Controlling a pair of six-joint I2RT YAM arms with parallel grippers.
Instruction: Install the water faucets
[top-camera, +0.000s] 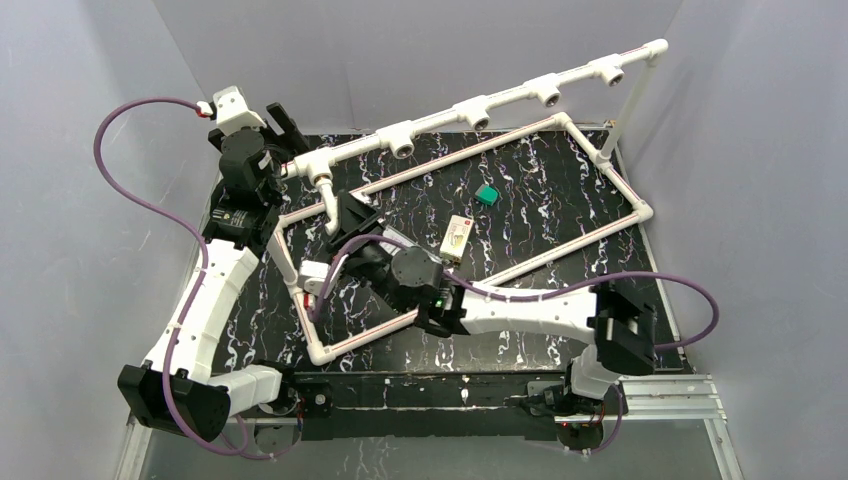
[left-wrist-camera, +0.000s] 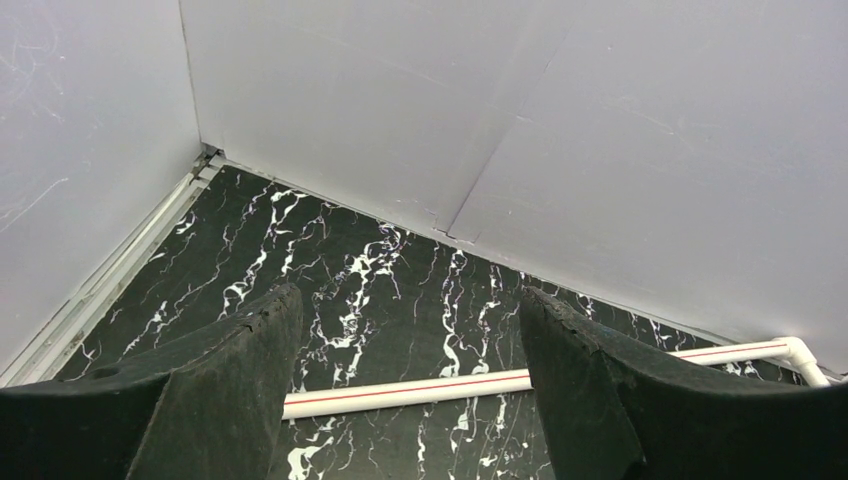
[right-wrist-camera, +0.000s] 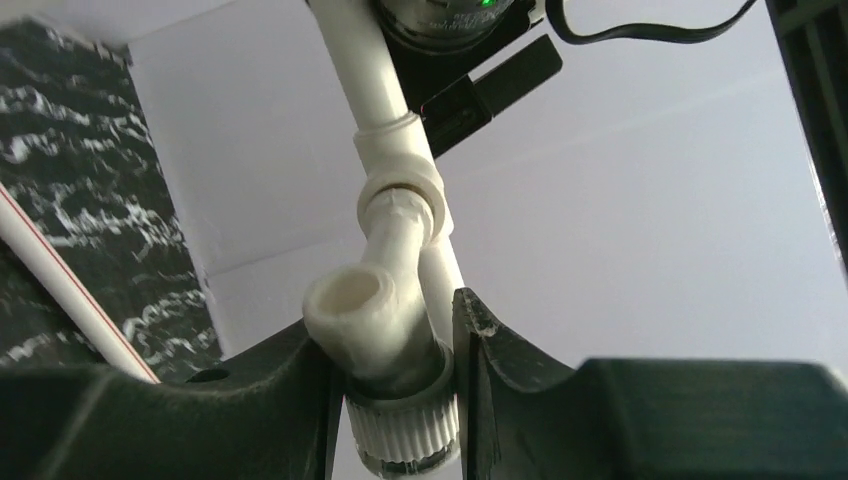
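My right hand (right-wrist-camera: 395, 335) clamped on water faucet (right-wrist-camera: 352, 305), stem in pipe socket (right-wrist-camera: 402, 190); left hand (left-wrist-camera: 410, 305) apart above surface (left-wrist-camera: 400, 260), wall (left-wrist-camera: 500, 120) near.

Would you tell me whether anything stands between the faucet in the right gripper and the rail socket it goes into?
Nothing visible does. The right gripper is shut on the water faucet, whose stem already meets the tee socket, with no gap or object between them.
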